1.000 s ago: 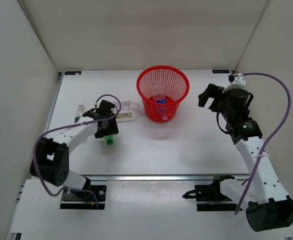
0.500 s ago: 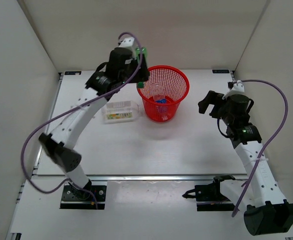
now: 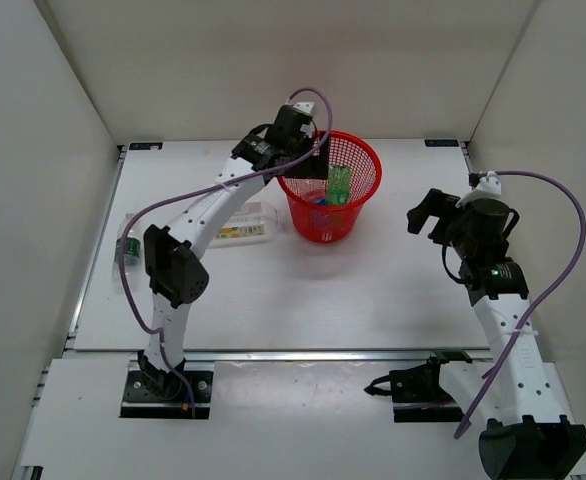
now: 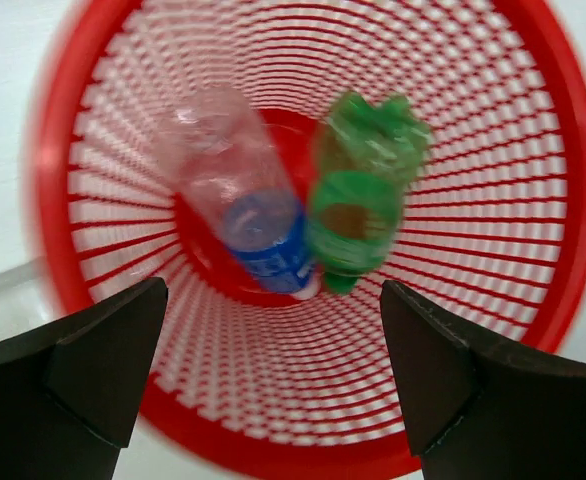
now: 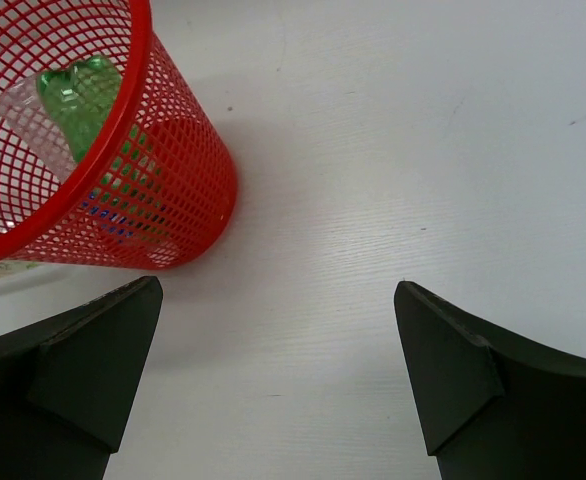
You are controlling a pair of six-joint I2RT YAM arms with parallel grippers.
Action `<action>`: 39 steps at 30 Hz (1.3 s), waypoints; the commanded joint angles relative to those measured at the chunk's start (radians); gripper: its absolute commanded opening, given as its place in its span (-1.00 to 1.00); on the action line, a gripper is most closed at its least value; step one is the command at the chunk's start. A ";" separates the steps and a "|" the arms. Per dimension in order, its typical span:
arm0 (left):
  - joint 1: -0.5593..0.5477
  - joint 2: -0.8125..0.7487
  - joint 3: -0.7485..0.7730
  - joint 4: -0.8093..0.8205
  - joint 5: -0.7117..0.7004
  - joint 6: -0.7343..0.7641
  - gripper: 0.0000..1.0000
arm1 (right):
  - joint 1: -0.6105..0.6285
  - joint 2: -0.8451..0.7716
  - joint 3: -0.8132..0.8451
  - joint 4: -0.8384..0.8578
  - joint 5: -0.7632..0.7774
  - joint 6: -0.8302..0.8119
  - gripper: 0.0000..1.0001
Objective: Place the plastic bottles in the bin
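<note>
While the bin (image 3: 318,225) holds two bottles (image 4: 258,215) (image 4: 358,200), perhaps two others (image 3: 241,225) (image 3: 128,243) lie outside.

Overhead view, two wrist views, bin (image 3: 315,222) shared

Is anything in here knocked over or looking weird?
Nothing is spilled or broken. The green bottle looks smeared inside the red basket, seemingly mid-drop beneath the open left end effector. Two bottles lie outside it: the squarish clear bottle on its side just left, and a small clear bottle near the table's left edge.
</note>
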State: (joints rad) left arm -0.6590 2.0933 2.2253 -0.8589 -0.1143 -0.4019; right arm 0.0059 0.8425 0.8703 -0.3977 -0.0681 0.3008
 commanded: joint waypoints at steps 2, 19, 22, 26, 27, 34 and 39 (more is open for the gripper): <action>0.119 -0.283 -0.101 -0.012 -0.107 -0.006 0.97 | -0.037 -0.019 -0.014 0.019 -0.021 -0.017 0.99; 0.907 -0.432 -0.644 -0.135 -0.403 0.000 0.97 | -0.027 0.026 -0.057 0.049 -0.081 0.011 0.98; 1.004 -0.405 -0.668 -0.054 -0.352 0.035 0.97 | -0.033 0.024 -0.073 0.039 -0.091 0.023 0.98; 1.085 -0.394 -0.711 0.042 -0.236 0.116 0.97 | -0.029 0.032 -0.080 0.042 -0.095 0.049 0.98; 1.096 -0.392 -0.728 0.060 -0.225 0.124 0.96 | -0.023 0.024 -0.079 0.046 -0.090 0.055 0.98; 1.165 -0.260 -0.751 0.115 -0.107 0.160 0.97 | -0.026 0.018 -0.056 0.037 -0.059 0.058 1.00; 1.188 -0.237 -0.799 0.159 -0.094 0.157 0.97 | -0.018 -0.009 -0.045 0.036 -0.030 0.064 0.98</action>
State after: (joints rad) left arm 0.5087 1.8687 1.4471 -0.7353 -0.2470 -0.2546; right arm -0.0204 0.8623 0.7910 -0.3889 -0.1276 0.3523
